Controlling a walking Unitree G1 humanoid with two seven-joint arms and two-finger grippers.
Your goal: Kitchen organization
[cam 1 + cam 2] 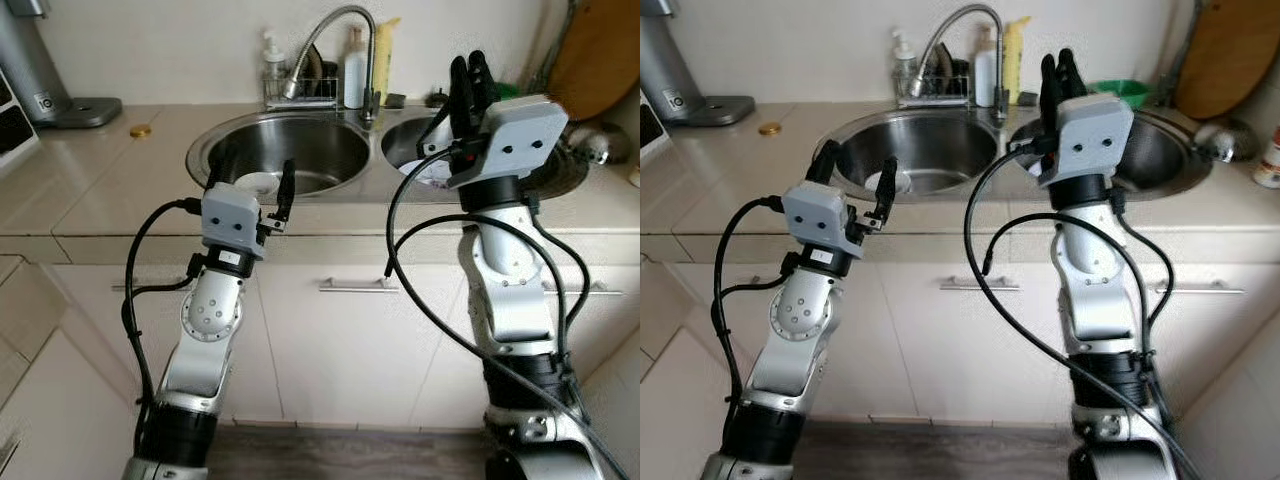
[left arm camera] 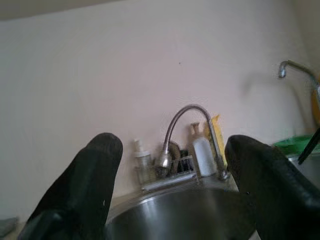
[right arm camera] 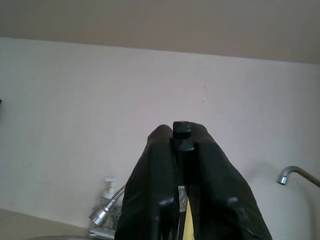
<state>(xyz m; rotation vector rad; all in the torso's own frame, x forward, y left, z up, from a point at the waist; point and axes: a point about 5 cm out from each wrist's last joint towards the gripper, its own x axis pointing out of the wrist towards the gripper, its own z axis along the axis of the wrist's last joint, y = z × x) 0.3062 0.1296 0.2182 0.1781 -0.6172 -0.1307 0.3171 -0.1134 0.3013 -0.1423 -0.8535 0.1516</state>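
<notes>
At far left a grey appliance stands on the tabletop, with a gold cap lying near it. The left gripper hovers over the front rim of the left sink, fingers spread wide and released, holding nothing. A white dish lies in this basin, directly beyond that gripper. Behind the sink a wire rack carries a pump bottle, and the tap arches over it. A white bottle and a yellow bottle stand beside the tap base. The right gripper is raised above the right sink, fingers pressed together and clenched, with a thin black object between them. A patterned plate lies in the right basin, partly hidden by that gripper's wrist. A green bowl sits at the back of this basin. A wooden board leans against the wall at far right.
</notes>
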